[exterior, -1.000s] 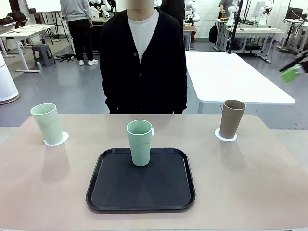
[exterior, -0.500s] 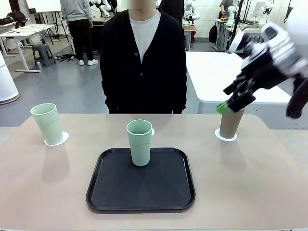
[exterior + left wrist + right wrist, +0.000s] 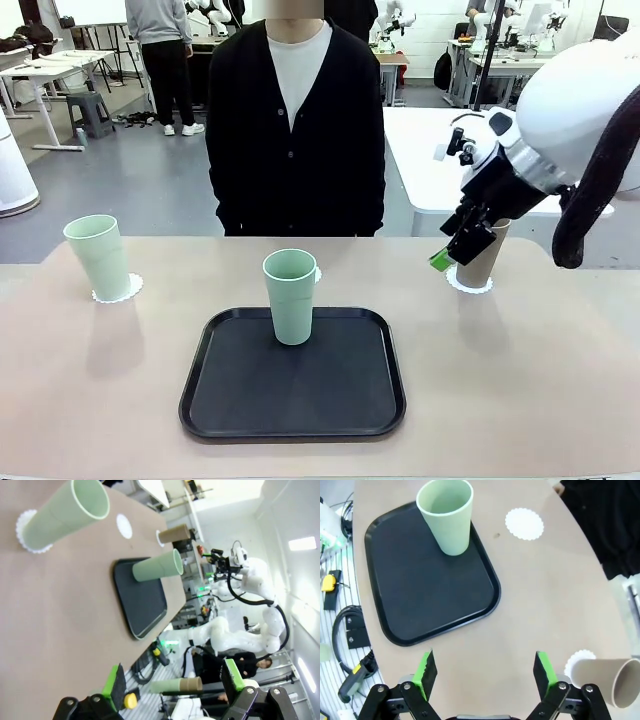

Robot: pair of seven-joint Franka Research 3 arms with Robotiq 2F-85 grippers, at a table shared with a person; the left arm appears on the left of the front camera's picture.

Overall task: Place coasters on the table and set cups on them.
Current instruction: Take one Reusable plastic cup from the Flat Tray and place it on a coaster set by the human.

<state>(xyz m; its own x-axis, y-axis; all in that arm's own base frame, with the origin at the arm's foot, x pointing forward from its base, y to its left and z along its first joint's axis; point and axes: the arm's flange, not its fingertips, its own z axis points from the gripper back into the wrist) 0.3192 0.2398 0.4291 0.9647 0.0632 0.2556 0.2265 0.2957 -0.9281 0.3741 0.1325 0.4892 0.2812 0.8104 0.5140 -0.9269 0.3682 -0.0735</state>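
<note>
The right gripper (image 3: 484,662) has its fingers spread with nothing between them. The taupe cup (image 3: 600,681), on its coaster (image 3: 577,658), stands just outside one finger. Well ahead of the fingertips a mint cup (image 3: 446,517) stands in the black tray (image 3: 420,595), with a bare coaster (image 3: 524,523) near it on the table (image 3: 545,595). The left gripper (image 3: 174,677) is spread and empty too, with another mint cup (image 3: 65,515) far ahead of it.

Right arm (image 3: 560,120): a second ago I saw only a sliver of it at the right edge. It has since swung well into the front view.
Right pincer (image 3: 450,257): I've brought it down and leftward, and it now hangs well above the table, in front of the brown cup's upper left.
Brown cup (image 3: 487,266): its upper left is now hidden behind the pincer.
</note>
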